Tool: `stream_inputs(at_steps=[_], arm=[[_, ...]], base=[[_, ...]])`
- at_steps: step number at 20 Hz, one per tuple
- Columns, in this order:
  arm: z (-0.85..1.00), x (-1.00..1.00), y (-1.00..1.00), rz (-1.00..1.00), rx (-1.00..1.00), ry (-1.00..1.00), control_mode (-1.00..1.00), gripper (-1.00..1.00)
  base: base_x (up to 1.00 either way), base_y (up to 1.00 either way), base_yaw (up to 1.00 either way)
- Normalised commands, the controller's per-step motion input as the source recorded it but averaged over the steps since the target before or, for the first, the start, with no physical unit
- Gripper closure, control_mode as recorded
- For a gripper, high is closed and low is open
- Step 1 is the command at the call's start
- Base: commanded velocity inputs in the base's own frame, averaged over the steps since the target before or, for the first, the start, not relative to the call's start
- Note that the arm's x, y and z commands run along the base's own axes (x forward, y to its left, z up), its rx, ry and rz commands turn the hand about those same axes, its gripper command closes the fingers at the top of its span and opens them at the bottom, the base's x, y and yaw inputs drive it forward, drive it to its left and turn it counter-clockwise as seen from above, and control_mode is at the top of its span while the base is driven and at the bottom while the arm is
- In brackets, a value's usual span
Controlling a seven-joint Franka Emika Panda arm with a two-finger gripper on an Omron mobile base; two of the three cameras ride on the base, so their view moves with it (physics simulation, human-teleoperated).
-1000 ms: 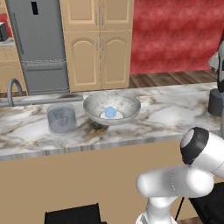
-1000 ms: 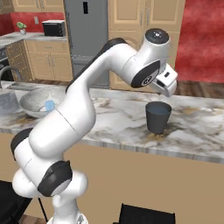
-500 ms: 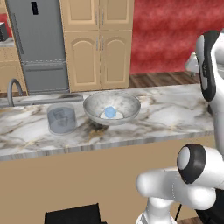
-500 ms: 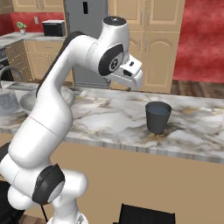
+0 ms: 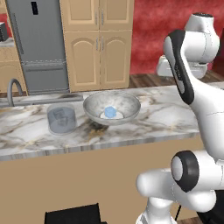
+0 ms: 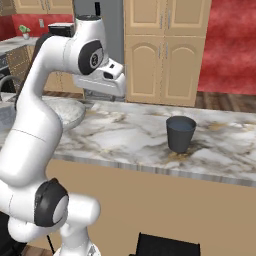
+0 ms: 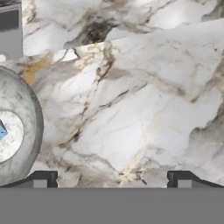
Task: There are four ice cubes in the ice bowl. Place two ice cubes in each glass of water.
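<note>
Left base view, left to right: the translucent grey-blue glass of water (image 5: 61,119) stands on the marble counter (image 5: 166,114), just beside the ice bowl (image 5: 112,107); pale blue ice cubes (image 5: 110,112) lie on the bowl's whitish bottom. Right base view: the bowl sits at the left, partly behind the arm; the dark charcoal glass of water (image 6: 180,133) stands well apart to the right. Hand view: the gripper (image 7: 113,179) hangs above bare marble, jaws spread wide and grasping nothing; the bowl lies at its left edge.
</note>
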Motion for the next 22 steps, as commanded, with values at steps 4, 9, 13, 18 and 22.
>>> stream_inputs(at_steps=[4, 9, 13, 18, 22], arm=[[0.00, 0.35, 0.62, 0.14, -0.01, 0.26, -1.00, -1.00], [0.00, 0.29, 0.50, 0.14, 0.00, 0.17, -1.00, -1.00], [-0.22, 0.18, 0.47, 0.17, 0.00, 0.04, -1.00, -1.00], [-0.39, 0.08, 0.51, 0.22, 0.00, 0.01, -1.00, -1.00], [-0.36, 0.06, 0.46, 0.23, 0.00, 0.00, -1.00, -1.00]], base=[[0.00, 0.00, 0.00], [0.00, 0.00, 0.00], [0.00, 0.00, 0.00], [0.00, 0.00, 0.00], [0.00, 0.00, 0.00]])
